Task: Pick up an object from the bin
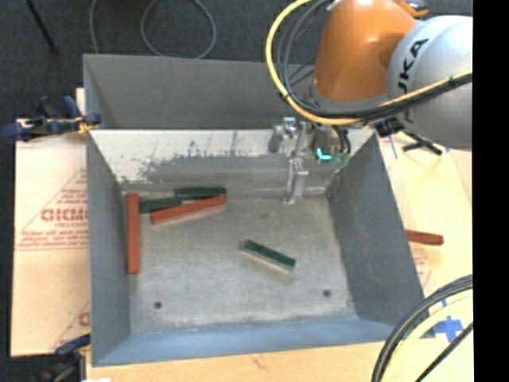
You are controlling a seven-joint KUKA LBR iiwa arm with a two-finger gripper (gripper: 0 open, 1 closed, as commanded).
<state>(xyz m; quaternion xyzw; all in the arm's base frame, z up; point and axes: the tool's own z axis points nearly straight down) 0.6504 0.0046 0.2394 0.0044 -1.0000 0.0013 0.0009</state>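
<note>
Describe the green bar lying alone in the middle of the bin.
The green bar is a short, flat, straight-edged stick, dark green on top with a paler long side, perhaps painted wood. It lies flat on the bin floor near the middle, slanting from upper left to lower right, touching nothing else. The claw is by the back wall, apart from it.

Even, perhaps overhead light; soft shadows
</note>
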